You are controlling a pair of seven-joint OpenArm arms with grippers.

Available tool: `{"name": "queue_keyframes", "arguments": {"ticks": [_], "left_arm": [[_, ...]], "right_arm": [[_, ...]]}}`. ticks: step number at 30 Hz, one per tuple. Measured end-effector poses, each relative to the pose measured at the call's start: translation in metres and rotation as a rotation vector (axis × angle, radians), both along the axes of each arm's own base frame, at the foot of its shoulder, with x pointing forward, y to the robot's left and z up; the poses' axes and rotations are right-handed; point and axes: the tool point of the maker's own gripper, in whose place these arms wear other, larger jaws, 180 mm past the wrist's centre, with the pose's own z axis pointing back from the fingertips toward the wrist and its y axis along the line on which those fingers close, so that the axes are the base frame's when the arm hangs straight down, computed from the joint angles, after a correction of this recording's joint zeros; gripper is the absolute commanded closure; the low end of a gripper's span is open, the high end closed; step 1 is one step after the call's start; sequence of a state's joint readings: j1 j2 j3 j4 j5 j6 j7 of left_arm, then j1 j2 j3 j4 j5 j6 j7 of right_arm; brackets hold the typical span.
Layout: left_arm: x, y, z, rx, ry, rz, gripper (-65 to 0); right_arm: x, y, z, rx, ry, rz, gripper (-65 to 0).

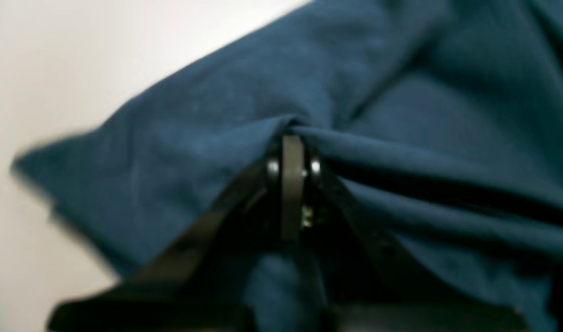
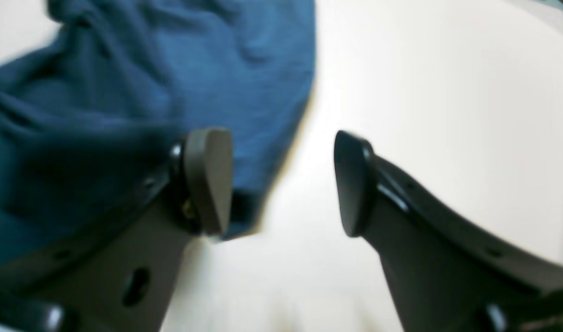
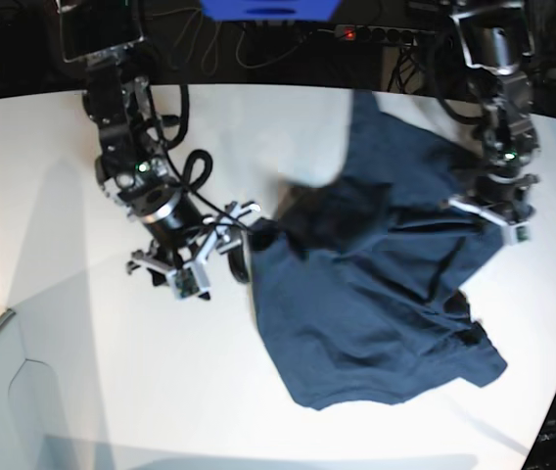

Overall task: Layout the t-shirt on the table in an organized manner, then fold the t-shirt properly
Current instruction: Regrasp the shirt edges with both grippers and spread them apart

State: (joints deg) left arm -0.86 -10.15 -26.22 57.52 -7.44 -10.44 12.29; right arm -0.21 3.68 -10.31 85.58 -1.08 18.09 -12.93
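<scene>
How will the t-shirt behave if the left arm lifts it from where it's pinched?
Probably floppy: the t-shirt lies rumpled and bunches into folds at the shut left gripper. It would likely hang and drag rather than hold its shape. On the smooth table it should slide easily. The right gripper is open and holds nothing.

Left wrist view. The left end effector (image 1: 292, 138) is closed, its two dark fingers (image 1: 293, 184) pressed together on a pinched ridge of the t-shirt (image 1: 217, 138). Folds of the dark navy fabric radiate from the pinch point toward the upper right and right. One blurred corner of the cloth extends to the left, over the white bench (image 1: 55, 69), which fills the upper left and left edge of the frame.
</scene>
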Motion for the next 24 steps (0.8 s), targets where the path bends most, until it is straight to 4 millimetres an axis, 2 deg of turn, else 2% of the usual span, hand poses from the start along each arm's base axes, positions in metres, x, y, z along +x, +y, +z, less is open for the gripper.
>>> {"name": "queue_keyframes", "arguments": {"ticks": [3,6,10,13,16,19,24], "left_arm": [[-0.007,0.049,0.006,0.082,-0.003,0.061,-0.1],[0.002,0.067,0.017,0.116,-0.022,0.069,-0.1],[0.033,0.066,0.046,0.125,-0.113,0.053,-0.1],[0.046,0.066,0.070,0.151,-0.175,0.036,-0.1],[0.044,0.071,0.078,0.173,-0.188,0.045,-0.1],[0.038,0.064,0.078,0.176,-0.191,0.018,-0.1],[0.016,0.065,0.068,0.195,-0.154,0.013,-0.1]], "right_arm": [[0.011,-0.002,0.006,-0.002,-0.019,-0.002,-35.1],[0.017,0.003,-0.001,0.003,0.001,0.000,-35.1],[0.024,0.023,-0.014,0.046,0.050,0.004,-34.9],[0.030,0.037,-0.026,0.069,0.090,0.008,-35.0],[0.036,0.059,-0.045,0.072,0.159,0.043,-35.1],[0.039,0.080,-0.064,0.067,0.228,0.080,-35.2],[0.038,0.082,-0.098,0.038,0.350,0.084,-35.2]]}}
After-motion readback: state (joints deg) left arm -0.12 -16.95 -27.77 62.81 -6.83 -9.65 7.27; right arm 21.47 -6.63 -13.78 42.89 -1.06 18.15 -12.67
